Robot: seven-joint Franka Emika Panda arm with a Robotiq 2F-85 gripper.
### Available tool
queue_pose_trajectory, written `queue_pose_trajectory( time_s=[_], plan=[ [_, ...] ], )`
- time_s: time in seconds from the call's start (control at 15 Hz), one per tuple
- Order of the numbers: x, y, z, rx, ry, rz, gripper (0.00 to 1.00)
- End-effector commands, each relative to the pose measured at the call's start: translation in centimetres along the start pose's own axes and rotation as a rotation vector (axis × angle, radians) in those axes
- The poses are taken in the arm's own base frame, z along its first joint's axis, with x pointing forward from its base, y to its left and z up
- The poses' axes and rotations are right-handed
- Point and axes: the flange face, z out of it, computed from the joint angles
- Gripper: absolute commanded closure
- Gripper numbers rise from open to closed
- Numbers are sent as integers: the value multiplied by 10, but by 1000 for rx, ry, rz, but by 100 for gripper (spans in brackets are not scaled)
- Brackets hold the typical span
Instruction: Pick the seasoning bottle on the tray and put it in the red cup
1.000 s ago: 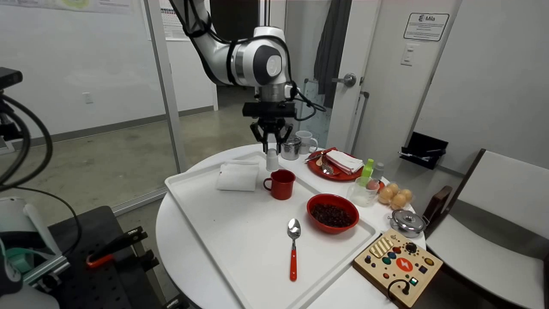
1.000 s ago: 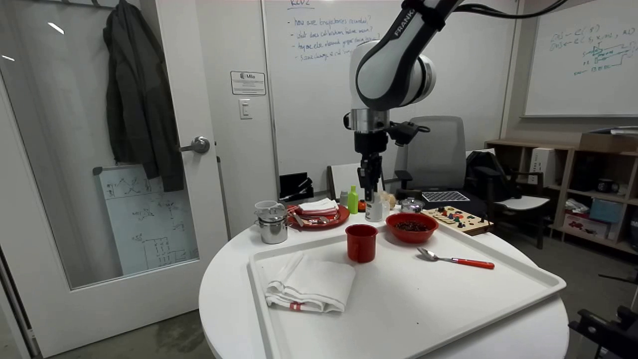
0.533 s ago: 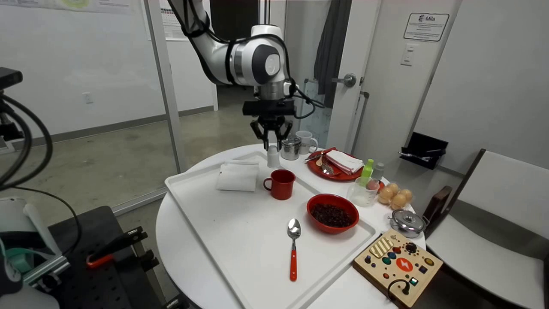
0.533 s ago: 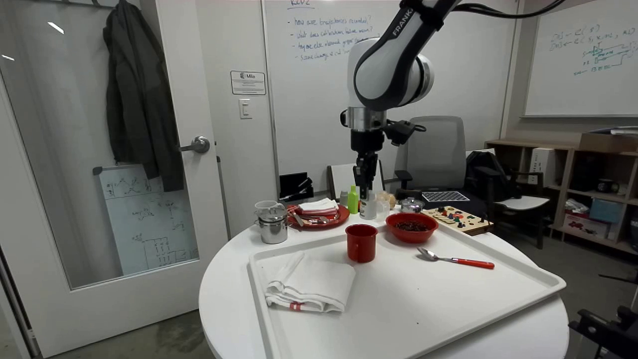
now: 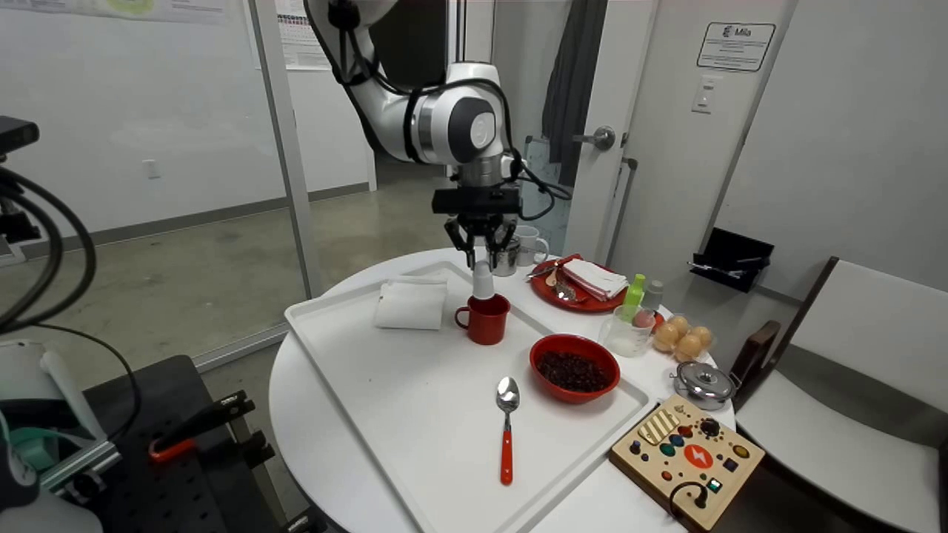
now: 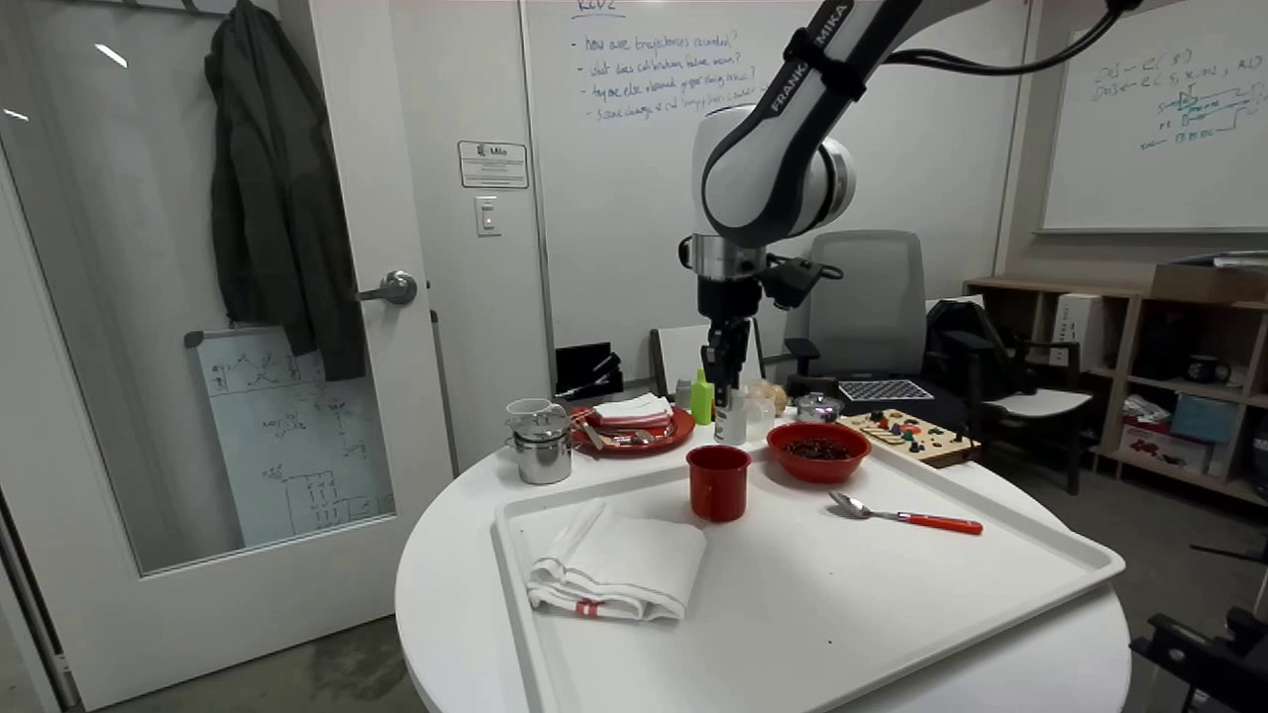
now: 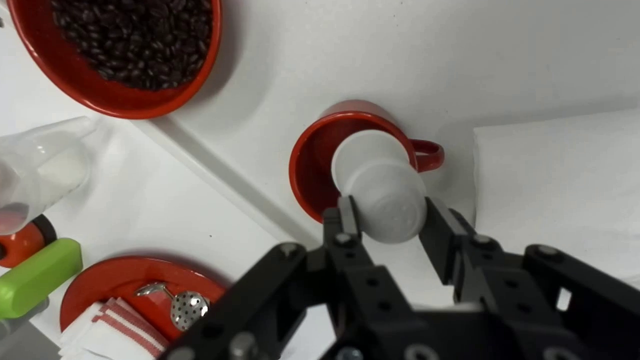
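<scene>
The white seasoning bottle (image 5: 483, 285) is held upright by my gripper (image 5: 483, 263), whose fingers are shut on its upper part. The red cup (image 5: 487, 326) stands on the white tray (image 5: 415, 400). In the wrist view the bottle (image 7: 370, 152) covers part of the mouth of the cup (image 7: 312, 170), between my gripper's fingers (image 7: 389, 207). In the other exterior view the bottle (image 6: 731, 426) shows just above and behind the rim of the cup (image 6: 719, 485), below my gripper (image 6: 726, 396). The bottle's base appears at about rim height; whether it is over the opening is hard to tell.
On the tray are a white cloth (image 5: 411, 303), a red bowl of dark beans (image 5: 574, 370) and a red-handled spoon (image 5: 507, 429). Beyond the rim stand a metal canister (image 6: 543, 451), a red plate (image 6: 644, 441), a green bottle (image 6: 701, 398) and a clear measuring cup (image 5: 626, 337).
My gripper, holding the bottle, has moved towards the red cup and come down a little. Half a second ago the bottle was a little higher. The cup, bowl and cloth have not moved.
</scene>
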Motion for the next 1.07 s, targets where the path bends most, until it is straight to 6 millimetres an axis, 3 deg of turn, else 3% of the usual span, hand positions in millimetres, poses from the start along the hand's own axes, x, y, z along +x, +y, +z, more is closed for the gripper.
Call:
queue_pose_trajectory(
  time_s=[0.0,0.53,0.6,0.73,0.8,1.0],
  plan=[
    [22,4,24,-20,-18,-6,89],
    [29,12,73,-8,-86,-8,89],
    [27,14,78,-1,-105,-7,39],
    [20,10,75,12,-90,-1,31],
    [19,10,78,14,-94,0,50],
    [19,10,79,15,-94,0,31]
  ],
)
